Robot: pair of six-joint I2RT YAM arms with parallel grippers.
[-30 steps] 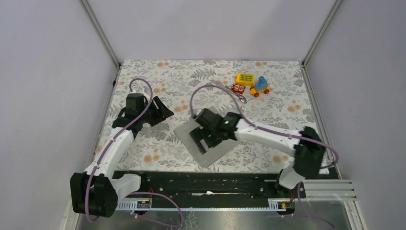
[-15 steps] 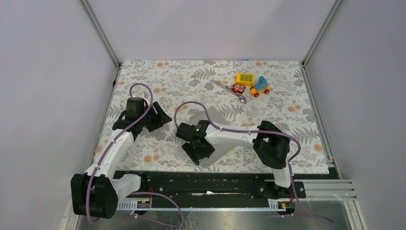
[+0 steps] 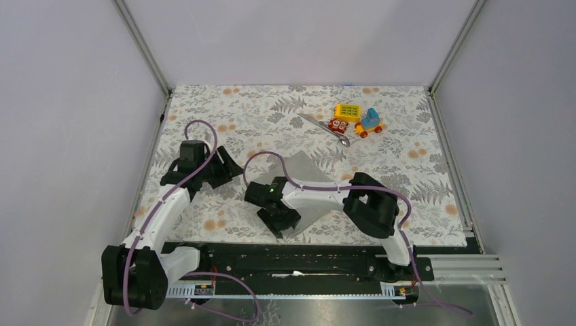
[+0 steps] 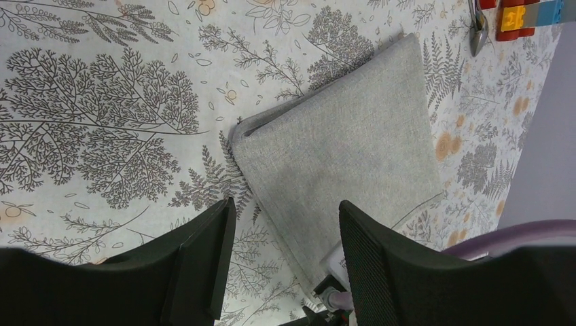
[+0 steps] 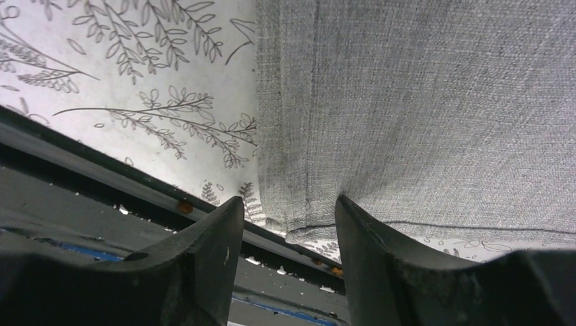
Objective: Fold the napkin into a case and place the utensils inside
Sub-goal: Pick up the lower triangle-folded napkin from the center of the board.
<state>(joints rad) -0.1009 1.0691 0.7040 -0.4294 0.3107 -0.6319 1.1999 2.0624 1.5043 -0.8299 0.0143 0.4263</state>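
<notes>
Napkin (image 3: 311,171), near corner straddled by the spread right tool (image 3: 280,221) at lower centre of the top view; spread, empty left tool (image 3: 229,163) farther away.

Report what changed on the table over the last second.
The right gripper swung from over the middle of the napkin back to its near corner, its jaws narrowing astride the cloth's edge; nothing is lifted yet. The left gripper, the utensils and the toy blocks stayed put.

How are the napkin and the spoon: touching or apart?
Apart. The left wrist view shows bare tablecloth between the napkin and the spoon.
</notes>
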